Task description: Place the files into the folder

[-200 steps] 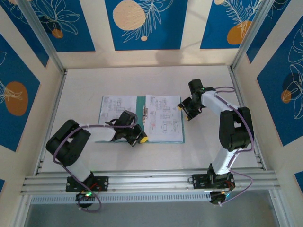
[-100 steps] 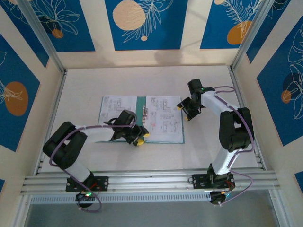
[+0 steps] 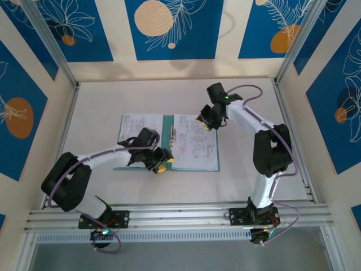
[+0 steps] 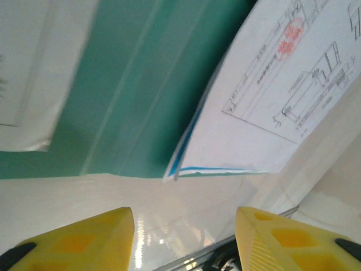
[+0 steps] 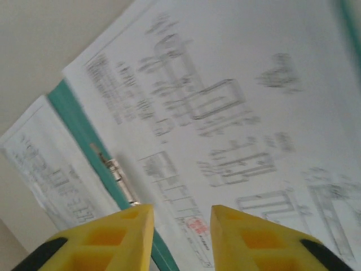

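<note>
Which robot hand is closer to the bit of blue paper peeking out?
Left. The left gripper hovers just off the near corner where the blue sheet peeks out. The right gripper is over the far end of the white sheets.

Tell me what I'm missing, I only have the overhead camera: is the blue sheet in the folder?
Observer: The left wrist camera shows a thin cyan-blue sheet edge peeking from under the white printed sheet that lies on the folder.
Operator: Are the left jaws holding anything?
Observer: No, they stand apart over bare table, with nothing between them.
Operator: And the right jaws?
Observer: The right wrist camera shows them apart too, gripping nothing, hovering above the printed sheet near its red stamp.
</note>
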{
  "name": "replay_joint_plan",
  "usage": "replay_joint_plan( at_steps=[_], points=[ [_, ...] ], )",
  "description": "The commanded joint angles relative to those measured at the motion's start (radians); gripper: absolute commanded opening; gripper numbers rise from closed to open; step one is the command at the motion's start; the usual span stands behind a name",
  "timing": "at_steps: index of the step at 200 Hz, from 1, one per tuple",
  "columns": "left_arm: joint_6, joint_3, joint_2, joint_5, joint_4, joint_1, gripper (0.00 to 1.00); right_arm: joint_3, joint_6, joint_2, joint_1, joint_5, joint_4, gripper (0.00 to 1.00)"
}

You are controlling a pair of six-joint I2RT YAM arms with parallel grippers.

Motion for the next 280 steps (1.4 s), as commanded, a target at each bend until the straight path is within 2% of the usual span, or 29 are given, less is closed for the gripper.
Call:
replay_joint_plan(
  at_steps=[1,17,43,72,168,280],
  points=[
    [0.079,0.033,-0.023,-0.021,-0.114,0.068,0.35,0.106,-0.082,0.104,0.054,-0.056,-0.048,0.20],
    [0.136,0.053,-0.012,-0.025,-0.155,0.111,0.24,0.191,-0.104,0.175,0.086,-0.072,-0.067,0.11],
    [0.208,0.082,0.029,-0.029,-0.190,0.169,0.09,0.325,-0.120,0.288,0.118,-0.099,-0.099,0.00],
    [0.259,0.110,0.092,-0.039,-0.205,0.191,0.00,0.465,-0.127,0.403,0.141,-0.110,-0.146,0.00],
    [0.296,0.068,0.166,-0.064,-0.185,0.192,0.00,0.681,-0.143,0.587,0.144,-0.104,-0.160,0.00],
    [0.299,0.052,0.173,-0.062,-0.171,0.192,0.00,0.749,-0.146,0.662,0.141,-0.110,-0.193,0.00]
  ],
)
